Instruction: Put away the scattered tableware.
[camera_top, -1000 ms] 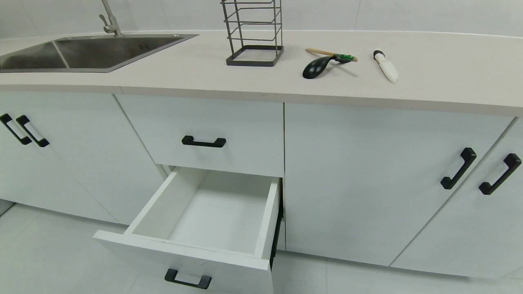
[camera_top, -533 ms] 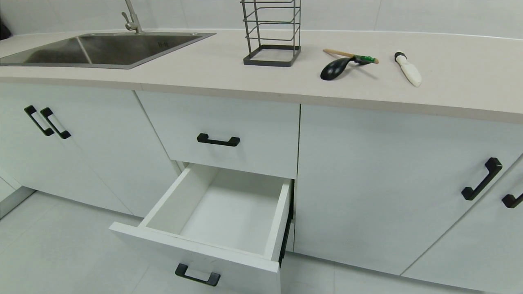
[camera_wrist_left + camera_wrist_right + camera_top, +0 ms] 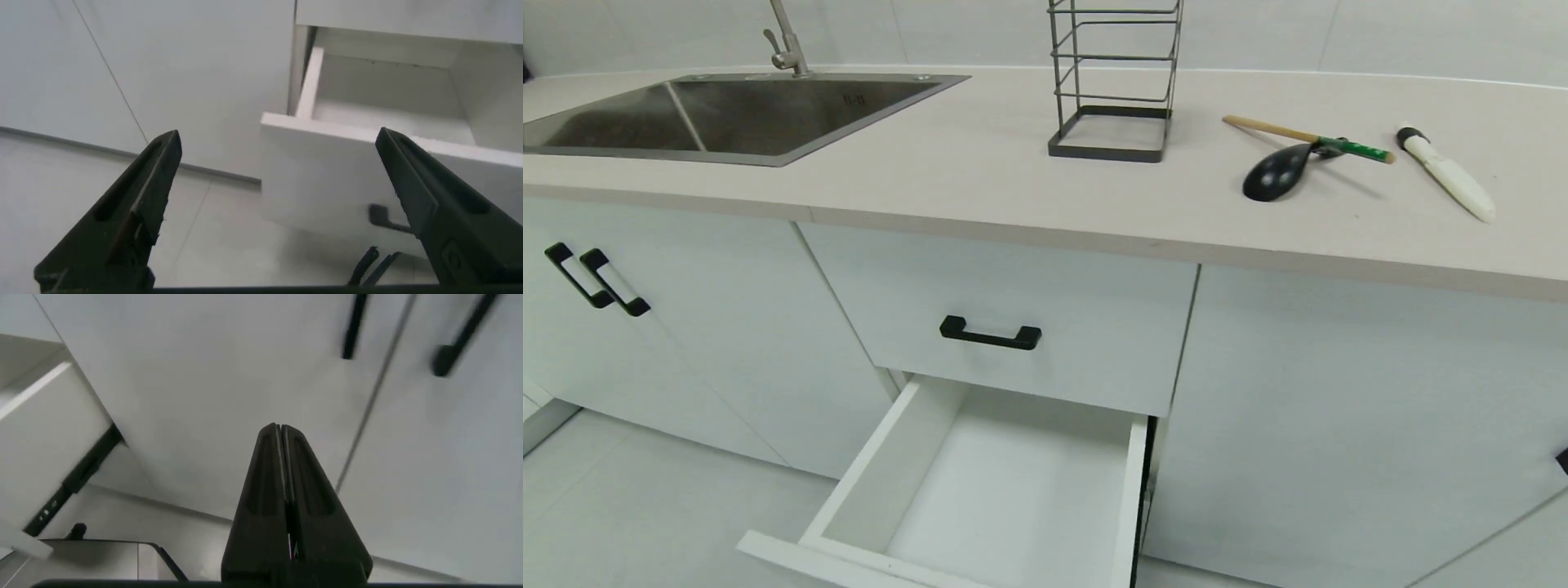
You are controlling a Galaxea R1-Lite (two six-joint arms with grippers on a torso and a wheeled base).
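Tableware up on the desk [image 3: 980, 188], toward the robot's right: black spoon [image 3: 1274, 173], wooden chopstick [image 3: 1303, 137], white knife [image 3: 1445, 171]. All three near one another, well apart from the wire rack [image 3: 1115, 82] at mid-desk.

Long axes:
- Spoon: bowl toward the front edge, handle running back and to the right.
- Chopstick: lying crosswise, green end to the right, crossing the spoon's handle end, apparently touching it.
- Knife: black cap at the back, pale tip angled forward and right, apart from the other two.

Left end effector [image 3: 278, 212]: spread wide, holding nothing, low down facing the front of the pulled-out drawer [image 3: 343, 180].

Right end effector [image 3: 280, 433]: fingers pressed together, nothing between them, low down facing a cabinet door [image 3: 245, 359], drawer edge off to one side.

Key relation, judged: tableware above both end effectors and off to the right, so right arm likely nearer; would need to rise over the desk edge and spread its fingers first. Best closed across a handle, not along it; spoon handle or knife body looks easiest. Chopstick thin and propped across the spoon's handle, likely to slip or roll.
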